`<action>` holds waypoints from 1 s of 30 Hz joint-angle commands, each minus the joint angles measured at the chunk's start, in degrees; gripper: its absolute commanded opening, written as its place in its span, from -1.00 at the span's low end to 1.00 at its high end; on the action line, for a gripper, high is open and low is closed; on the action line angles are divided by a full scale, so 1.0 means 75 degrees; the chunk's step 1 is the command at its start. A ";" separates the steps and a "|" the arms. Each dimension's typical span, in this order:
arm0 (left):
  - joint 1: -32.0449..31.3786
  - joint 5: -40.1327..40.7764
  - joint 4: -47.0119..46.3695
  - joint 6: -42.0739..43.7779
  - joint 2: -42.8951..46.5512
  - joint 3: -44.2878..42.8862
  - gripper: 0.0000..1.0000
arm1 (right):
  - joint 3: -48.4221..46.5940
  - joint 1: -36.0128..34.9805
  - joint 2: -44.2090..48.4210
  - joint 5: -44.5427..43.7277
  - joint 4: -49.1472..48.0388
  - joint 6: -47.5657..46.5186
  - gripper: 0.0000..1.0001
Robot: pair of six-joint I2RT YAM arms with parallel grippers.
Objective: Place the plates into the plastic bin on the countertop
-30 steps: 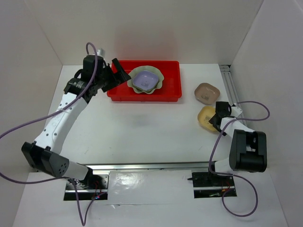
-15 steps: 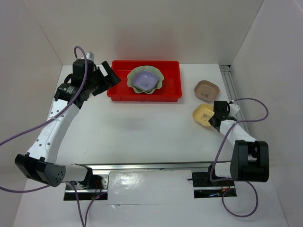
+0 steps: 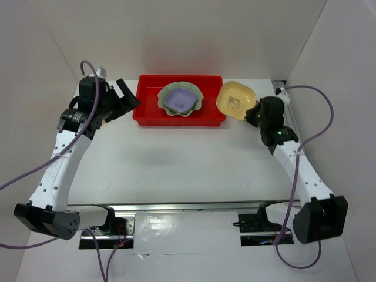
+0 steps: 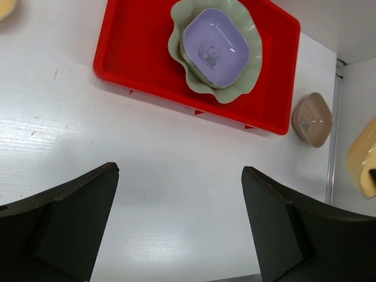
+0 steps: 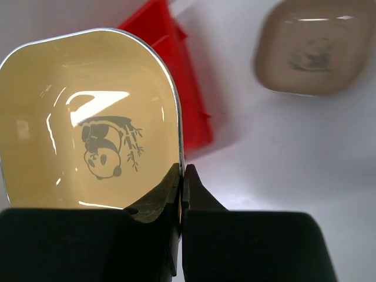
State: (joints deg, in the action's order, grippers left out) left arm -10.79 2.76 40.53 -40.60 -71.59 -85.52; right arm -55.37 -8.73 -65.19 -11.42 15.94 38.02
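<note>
Near edge: a metal rail [image 3: 176,207] is running across the front of the worktop [image 3: 176,158], with both arm bases sitting at it and purple cables [image 3: 23,161] looping out to either side.
Open room: a wide stretch of white worktop is showing between the rail and the plastic bin [image 3: 148,101]. The two arms are reaching up along its left and right sides.
Left end effector [image 3: 128,97]: it is hovering over the worktop just beside the bin's left end wall, with its fingers [image 4: 59,229] standing well apart.
Right end effector [image 3: 254,114]: it is clamping the rim of a yellow dish [image 3: 235,98]. The dish is hanging lifted and tilted just beside the bin's right end.
In the way on the right: a brown dish [image 4: 312,119] is lying on the worktop right of the bin. In the top view the held dish is covering it.
In the way on the left: a sliver of a second yellow dish [image 4: 4,6] is showing at the corner of the left wrist view, beyond the bin's left end.
Bin contents: a green scalloped dish [image 3: 197,97] is sitting mid-bin, and a lavender dish [image 3: 179,101] is nesting inside it. Red floor is showing on both sides of them.
Far and side edges: the bin is lying close to the back wall [image 3: 188,35]. The left wall [image 3: 35,88] and right wall [image 3: 341,88] are closing in the sides, and a grey strip [image 4: 333,147] is running along the right one.
</note>
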 commanded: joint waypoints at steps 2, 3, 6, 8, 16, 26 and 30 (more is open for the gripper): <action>0.0231 -0.0075 0.0185 0.0326 0.0147 0.0280 0.98 | -0.1959 -0.0766 -0.2248 0.1101 -0.1329 0.0030 -1.00; 0.0324 -0.0145 0.0185 0.0327 0.0147 0.0281 0.98 | -0.2455 -0.0978 -0.2741 0.1008 -0.1329 0.0028 -1.00; 0.0617 -0.0216 0.0349 0.0409 0.0147 0.0444 0.98 | -0.4256 -0.1658 -0.4523 0.0388 -0.0885 -0.0042 -1.00; 0.0956 -0.0391 0.0349 0.0409 0.0147 0.0538 0.98 | -0.5151 -0.2009 -0.5683 -0.0277 -0.0265 0.0202 -1.00; 0.1673 -0.1095 0.0349 0.0644 -0.0333 0.0772 0.98 | -0.7616 -0.2527 -0.7794 -0.1711 0.0323 0.1562 -1.00; 0.1894 -0.1095 0.0045 0.0644 -0.0473 0.1160 0.98 | -0.7957 -0.3008 -0.8744 -0.2520 0.0676 0.2665 -0.99; 0.1965 -0.1095 0.0045 0.0644 -0.0474 0.1230 0.98 | -0.8588 -0.3078 -0.9283 -0.2286 0.0873 0.2479 -0.92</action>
State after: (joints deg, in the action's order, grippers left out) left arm 3.11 -4.78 42.65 -37.28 -75.16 -76.49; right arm -115.48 -31.07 -132.60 -27.18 22.00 55.59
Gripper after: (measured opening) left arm 0.992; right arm 0.045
